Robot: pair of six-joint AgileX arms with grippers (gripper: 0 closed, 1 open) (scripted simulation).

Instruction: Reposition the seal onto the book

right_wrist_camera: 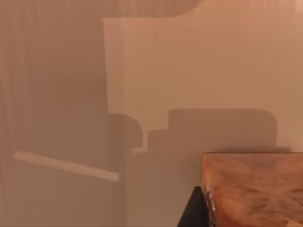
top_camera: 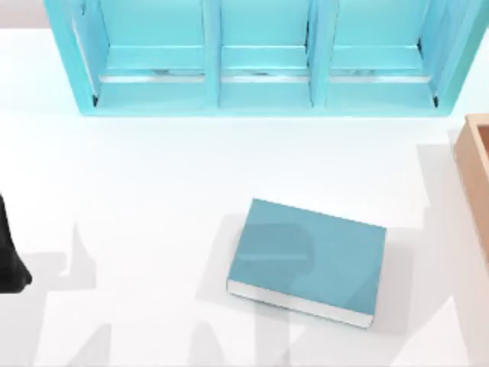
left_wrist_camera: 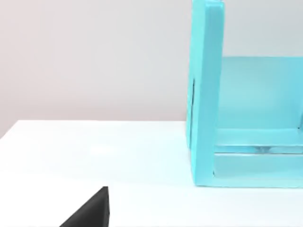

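My left arm (top_camera: 8,256) sits at the left edge of the counter (top_camera: 153,176). In the left wrist view a black wedge of my left end effector (left_wrist_camera: 92,210) pokes in low over the white surface. I cannot tell whether that end effector is wide or narrow.

The book (top_camera: 306,256) lies flat on the counter, right of the middle and toward the front edge. Its teal cover faces up and its pale page edges face the front edge. It is turned a little askew to the counter's edges, and grey shadows fall across it and the surface around it.

The cyan bookshelf (top_camera: 260,95) stands along the far edge with three compartments open toward me. The left wrist view shows its end panel (left_wrist_camera: 206,94) standing upright on the counter.

A tan wooden box (top_camera: 475,176) sits at the right edge, well apart from the book.

In the right wrist view the seal (right_wrist_camera: 255,189), reddish-brown and mottled, is close to the camera against a tan surface. A dark part of my right end effector (right_wrist_camera: 193,210) lies just against its side. I cannot tell whether that end effector is clamped on it.
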